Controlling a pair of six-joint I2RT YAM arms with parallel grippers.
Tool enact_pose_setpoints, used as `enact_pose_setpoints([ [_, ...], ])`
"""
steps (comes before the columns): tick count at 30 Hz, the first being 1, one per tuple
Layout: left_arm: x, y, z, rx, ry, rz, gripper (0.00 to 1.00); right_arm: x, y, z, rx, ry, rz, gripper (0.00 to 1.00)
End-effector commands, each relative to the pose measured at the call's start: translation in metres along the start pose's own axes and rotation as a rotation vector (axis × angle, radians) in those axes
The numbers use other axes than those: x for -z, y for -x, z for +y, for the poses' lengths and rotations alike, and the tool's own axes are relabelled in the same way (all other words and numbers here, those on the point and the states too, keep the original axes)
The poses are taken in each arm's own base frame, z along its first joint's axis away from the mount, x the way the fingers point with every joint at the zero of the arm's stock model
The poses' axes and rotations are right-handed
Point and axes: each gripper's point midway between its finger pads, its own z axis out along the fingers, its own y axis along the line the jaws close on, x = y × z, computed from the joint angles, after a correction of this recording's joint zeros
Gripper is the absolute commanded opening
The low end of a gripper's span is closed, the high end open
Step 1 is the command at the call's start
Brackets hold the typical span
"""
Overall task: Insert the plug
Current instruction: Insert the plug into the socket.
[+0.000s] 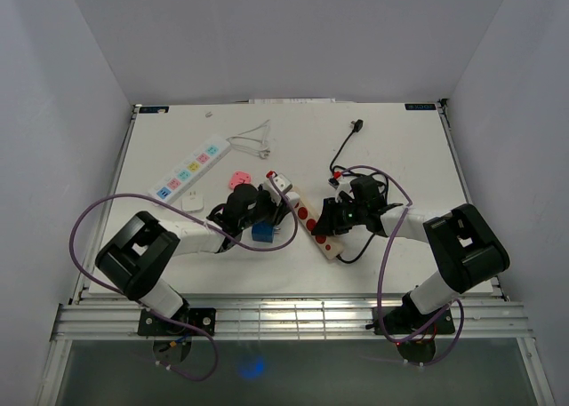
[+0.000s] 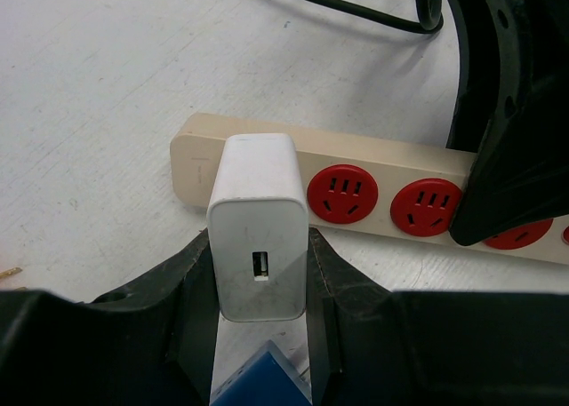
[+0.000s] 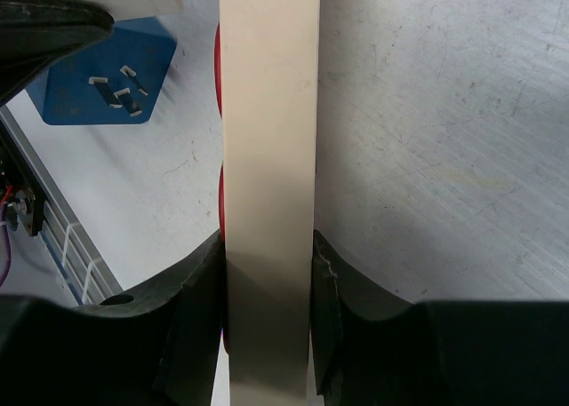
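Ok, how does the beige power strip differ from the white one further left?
Colour: the beige strip has all-red sockets; the white strip has blue, green, yellow and pink ones. State: the beige strip is clamped across its width in the right gripper; the white strip lies untouched. Pose: beige slants far-left to near-right, white near-left to far-right. Both are long multi-socket strips on the table.

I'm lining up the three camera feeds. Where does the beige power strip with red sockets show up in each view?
Top external: the power strip lies diagonally at the table's centre.
Left wrist: it runs across the middle, behind the white charger.
Right wrist: it is seen edge-on, a vertical beige band down the centre.
Shared landmark: the blue adapter lying beside the strip.
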Motion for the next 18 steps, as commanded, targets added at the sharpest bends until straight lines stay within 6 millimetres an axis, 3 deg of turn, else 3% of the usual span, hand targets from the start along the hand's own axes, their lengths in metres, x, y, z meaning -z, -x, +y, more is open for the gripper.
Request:
enact_pose_setpoints([
  [1, -0.005, 0.025, 0.0, -0.009, -0.012, -0.058, 0.0, 0.001, -0.02, -0.009, -0.022, -0.036, 0.062, 0.08],
  [18, -0.006, 0.033, -0.002, -0.028, -0.026, -0.101, 0.0, 0.0, -0.022, -0.009, -0.023, -0.033, 0.067, 0.08],
])
